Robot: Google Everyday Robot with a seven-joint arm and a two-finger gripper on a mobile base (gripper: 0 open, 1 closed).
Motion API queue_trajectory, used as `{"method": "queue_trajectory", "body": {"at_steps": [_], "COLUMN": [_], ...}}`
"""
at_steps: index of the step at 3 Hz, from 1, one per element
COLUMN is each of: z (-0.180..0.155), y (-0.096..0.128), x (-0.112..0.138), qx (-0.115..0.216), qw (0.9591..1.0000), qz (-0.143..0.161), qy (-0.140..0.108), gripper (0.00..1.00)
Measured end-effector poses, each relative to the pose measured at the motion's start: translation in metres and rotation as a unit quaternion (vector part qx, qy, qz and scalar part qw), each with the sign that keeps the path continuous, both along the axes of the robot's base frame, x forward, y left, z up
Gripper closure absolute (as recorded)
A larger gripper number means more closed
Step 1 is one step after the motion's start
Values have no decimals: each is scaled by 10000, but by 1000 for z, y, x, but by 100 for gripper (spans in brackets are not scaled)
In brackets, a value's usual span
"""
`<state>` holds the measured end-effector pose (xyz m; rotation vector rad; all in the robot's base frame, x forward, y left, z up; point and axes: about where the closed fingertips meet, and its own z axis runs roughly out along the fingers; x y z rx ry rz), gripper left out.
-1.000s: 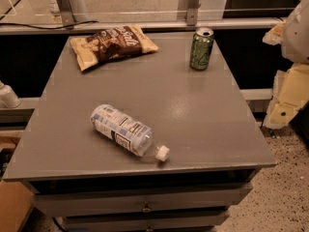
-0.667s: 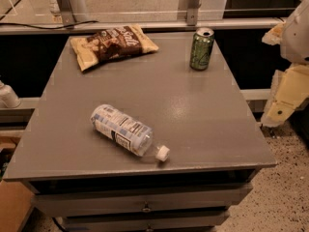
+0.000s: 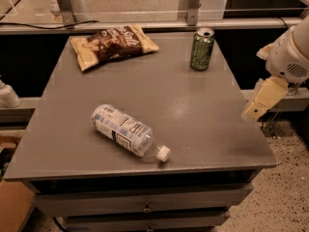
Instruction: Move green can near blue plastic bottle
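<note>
Tabletop (image 3: 193,110) with green can (image 3: 202,49) upright, far right

The blue plastic bottle (image 3: 124,129) lies on its side near the front, well apart from it. The gripper (image 3: 260,100) hangs beyond the right edge; it is spread open.

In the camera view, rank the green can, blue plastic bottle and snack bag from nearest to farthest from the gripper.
The gripper hangs off the right edge of the table.
1. green can, back right.
2. blue plastic bottle, lying front centre.
3. snack bag, back left.
</note>
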<state>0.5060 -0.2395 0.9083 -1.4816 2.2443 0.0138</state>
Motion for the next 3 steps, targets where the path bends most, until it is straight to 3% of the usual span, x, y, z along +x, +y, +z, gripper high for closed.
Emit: {"method": "queue_trajectory", "body": {"at_steps": [1, 2, 3], "z": [-24, -29, -20], "y": [-13, -22, -23], "x": [46, 85, 120], "qx": [471, 1118, 1840], "qw": [9975, 9887, 9737], "qz": [-440, -858, -1154], "qy": [-275, -513, -690], "gripper": [0, 0, 0]}}
